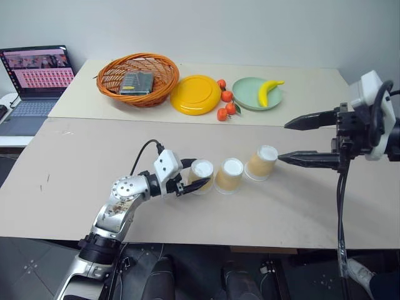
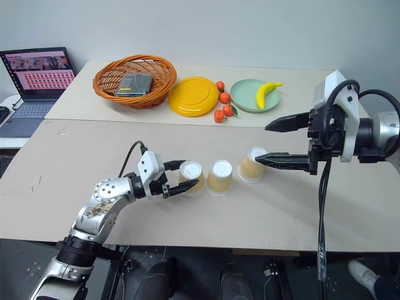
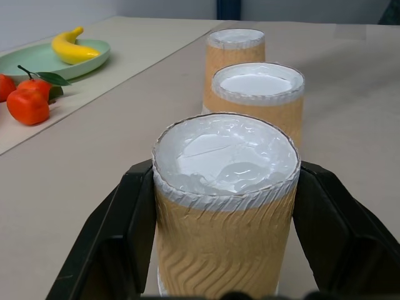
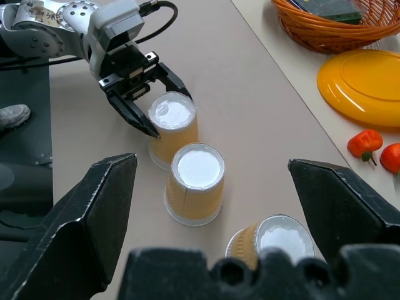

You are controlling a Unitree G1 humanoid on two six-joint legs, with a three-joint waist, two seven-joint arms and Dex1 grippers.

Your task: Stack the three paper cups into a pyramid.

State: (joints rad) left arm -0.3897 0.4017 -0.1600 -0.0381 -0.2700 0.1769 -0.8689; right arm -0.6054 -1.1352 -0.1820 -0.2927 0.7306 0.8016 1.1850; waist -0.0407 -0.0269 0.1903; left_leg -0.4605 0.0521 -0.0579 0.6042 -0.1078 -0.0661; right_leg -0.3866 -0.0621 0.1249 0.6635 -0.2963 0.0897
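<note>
Left gripper (image 1: pixel 195 174) clamped on nearest paper cup (image 1: pixel 202 175), fingers either side, cup upside down on table (image 1: pixel 94 181). Middle cup (image 1: pixel 229 174) just beside it, third cup (image 1: pixel 262 162) next along, upright; all three in one row.

Right gripper (image 1: pixel 289 142) hangs wide apart near third cup, holding nothing.

Risk: thin paper wall could crumple under squeeze; lifting or sliding held cup could knock close neighbour.

Surface: plain beige tabletop. Beyond: wicker basket (image 1: pixel 139 78), yellow plate (image 1: pixel 195 94), oranges (image 1: pixel 225 103), banana (image 1: pixel 268 91) on green plate (image 1: pixel 245 95); laptop (image 1: pixel 35 84) far left, white wall.
</note>
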